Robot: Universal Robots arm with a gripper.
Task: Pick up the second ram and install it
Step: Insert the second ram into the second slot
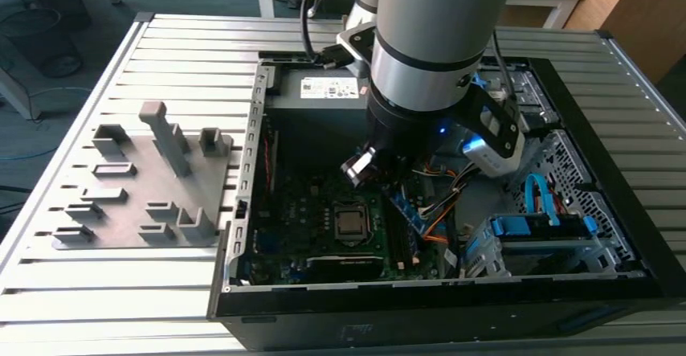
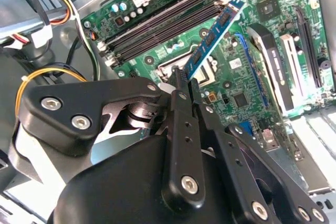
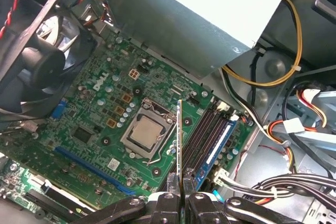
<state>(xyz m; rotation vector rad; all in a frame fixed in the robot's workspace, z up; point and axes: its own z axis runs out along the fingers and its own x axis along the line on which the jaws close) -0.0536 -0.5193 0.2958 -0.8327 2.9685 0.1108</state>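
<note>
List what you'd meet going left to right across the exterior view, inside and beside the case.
Grey plastic fixture plate with upright blocks → square grey processor socket → narrow blue second ram → blue plastic drive caddy.

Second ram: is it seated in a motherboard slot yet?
No, the second ram is clamped in the tool, held above the motherboard, not down in the slot rails.

Seen from high up, the exterior view looks steeply down onto the open computer case on the slatted surface. Both wrist views ride close above the motherboard, facing down past the tool, sharing the clamped second ram and memory slots.
</note>
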